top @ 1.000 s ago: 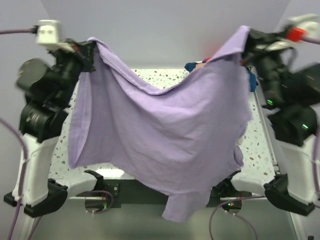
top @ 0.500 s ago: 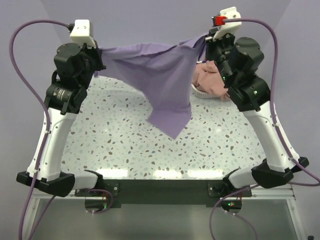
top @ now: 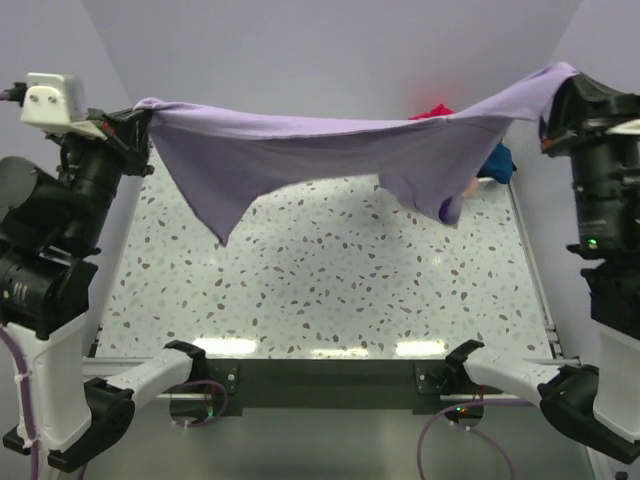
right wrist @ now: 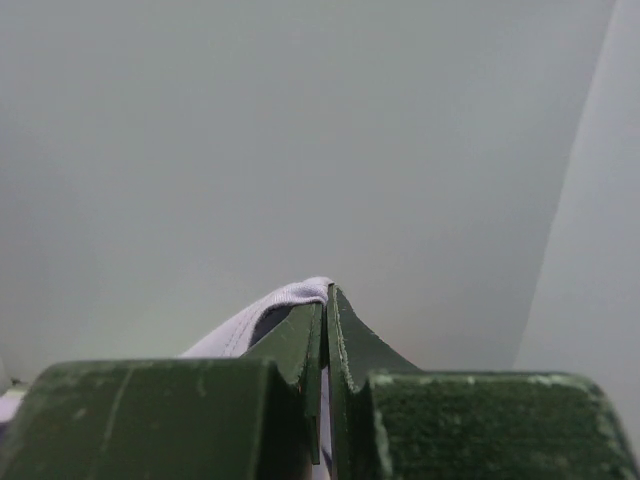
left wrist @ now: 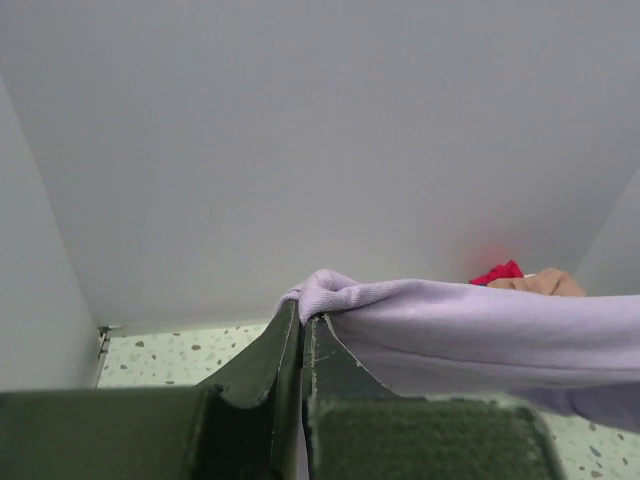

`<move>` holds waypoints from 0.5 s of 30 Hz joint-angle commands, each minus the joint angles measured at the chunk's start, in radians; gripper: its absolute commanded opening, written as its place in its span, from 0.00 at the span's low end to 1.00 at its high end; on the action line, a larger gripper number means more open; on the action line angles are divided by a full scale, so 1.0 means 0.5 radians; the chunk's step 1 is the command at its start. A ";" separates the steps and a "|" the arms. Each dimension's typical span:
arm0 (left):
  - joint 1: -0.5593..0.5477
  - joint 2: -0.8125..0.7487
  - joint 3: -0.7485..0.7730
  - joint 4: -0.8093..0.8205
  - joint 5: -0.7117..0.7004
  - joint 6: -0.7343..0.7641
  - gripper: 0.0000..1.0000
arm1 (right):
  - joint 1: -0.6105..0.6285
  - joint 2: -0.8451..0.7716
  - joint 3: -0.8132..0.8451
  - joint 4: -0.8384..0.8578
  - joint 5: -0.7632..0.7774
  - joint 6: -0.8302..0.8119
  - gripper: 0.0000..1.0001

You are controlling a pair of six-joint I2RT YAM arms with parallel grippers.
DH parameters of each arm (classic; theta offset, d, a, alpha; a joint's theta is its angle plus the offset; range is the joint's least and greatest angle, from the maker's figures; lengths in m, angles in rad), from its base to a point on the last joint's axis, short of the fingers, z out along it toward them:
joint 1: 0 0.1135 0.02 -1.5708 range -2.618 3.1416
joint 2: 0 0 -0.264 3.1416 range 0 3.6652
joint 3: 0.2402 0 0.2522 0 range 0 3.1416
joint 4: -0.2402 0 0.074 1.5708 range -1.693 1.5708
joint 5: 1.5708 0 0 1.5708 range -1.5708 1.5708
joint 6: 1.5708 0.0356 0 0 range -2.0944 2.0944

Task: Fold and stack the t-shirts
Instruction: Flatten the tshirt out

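T-shirts, four: lavender t-shirt (top: 330,150), red t-shirt (top: 435,110), navy t-shirt (top: 500,160), peach t-shirt (left wrist: 545,283). Grippers (top: 140,108) (top: 558,80), two.

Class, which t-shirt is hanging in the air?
The lavender-purple t-shirt, stretched between the left gripper and right gripper; the red shirt and navy shirt lie bunched behind it.

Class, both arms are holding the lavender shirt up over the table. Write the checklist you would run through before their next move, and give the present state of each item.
1. Left gripper shut on the lavender t-shirt: ok.
2. Right gripper shut on its other end: ok.
3. Top edge stretched between the arms: ok.
4. Shirt hanging flat: not ok; one pointed corner and a bunched part droop.
5. Table bare below the shirt: ok where visible; the far strip is hidden.
6. Red t-shirt and navy t-shirt clear of the held one: cannot tell; it overlaps them in the top view.
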 commanded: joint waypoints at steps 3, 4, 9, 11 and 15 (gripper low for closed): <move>0.011 -0.061 0.225 -0.200 0.100 -0.094 0.00 | -0.005 -0.092 0.185 0.049 0.089 -0.143 0.00; 0.011 -0.051 0.265 -0.227 0.127 -0.113 0.00 | -0.005 -0.089 0.228 0.049 0.077 -0.156 0.00; 0.011 -0.042 0.223 -0.304 0.143 -0.180 0.00 | -0.005 -0.007 0.283 0.074 0.028 -0.165 0.00; 0.011 -0.042 0.097 -0.301 0.033 -0.174 0.00 | -0.005 0.067 0.250 0.107 -0.003 -0.156 0.00; 0.011 -0.030 -0.206 -0.237 -0.188 -0.183 0.00 | -0.005 0.214 0.087 0.239 -0.052 -0.113 0.00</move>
